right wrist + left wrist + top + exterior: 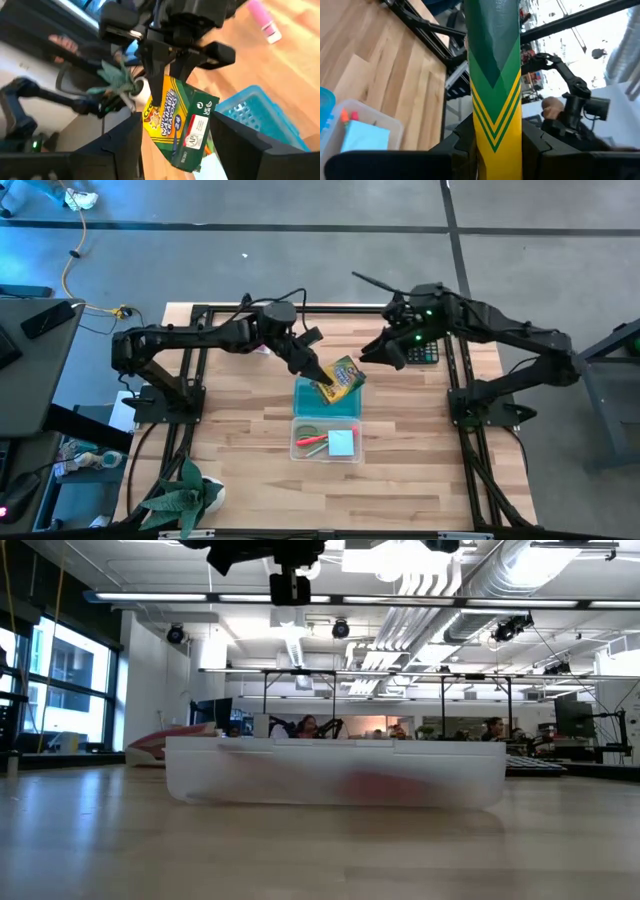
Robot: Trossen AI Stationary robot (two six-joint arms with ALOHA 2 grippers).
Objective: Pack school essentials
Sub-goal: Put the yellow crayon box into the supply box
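Holding the crayon box (343, 378) above the blue basket (310, 398), the left end effector (322, 381) clamps both fingers on the box's upper end, at the middle of the bench (250, 450).

Item 1, crayon box: yellow and green carton. The right wrist view shows its printed face and white label, hanging tilted from the left end effector (167, 92). The left wrist view shows only its narrow green-and-yellow chevron side (494, 75), pinched between two dark fingers (465, 145). The low view does not show it.

Item 2, clear bin (327, 442): sits just in front of the blue basket, touching it. The high view shows a light-blue sticky pad (342, 441), a red pen (312, 441) and a green-handled item inside. The low view shows only its frosted wall (335, 772) with a reddish blur behind it.

Item 3, right end effector (372, 352): hangs near the box, apart from it, fingers parted and empty; the right wrist view shows the box in the gap between its own fingers (122, 142), not touching them.

Item 4, calculator (424, 352): at the bench's far right, partly under the right arm.

Item 5, pink-and-white bar (264, 20): lies on the bench, seen in the right wrist and high views.

Item 6, plant (185, 495): near-left corner.
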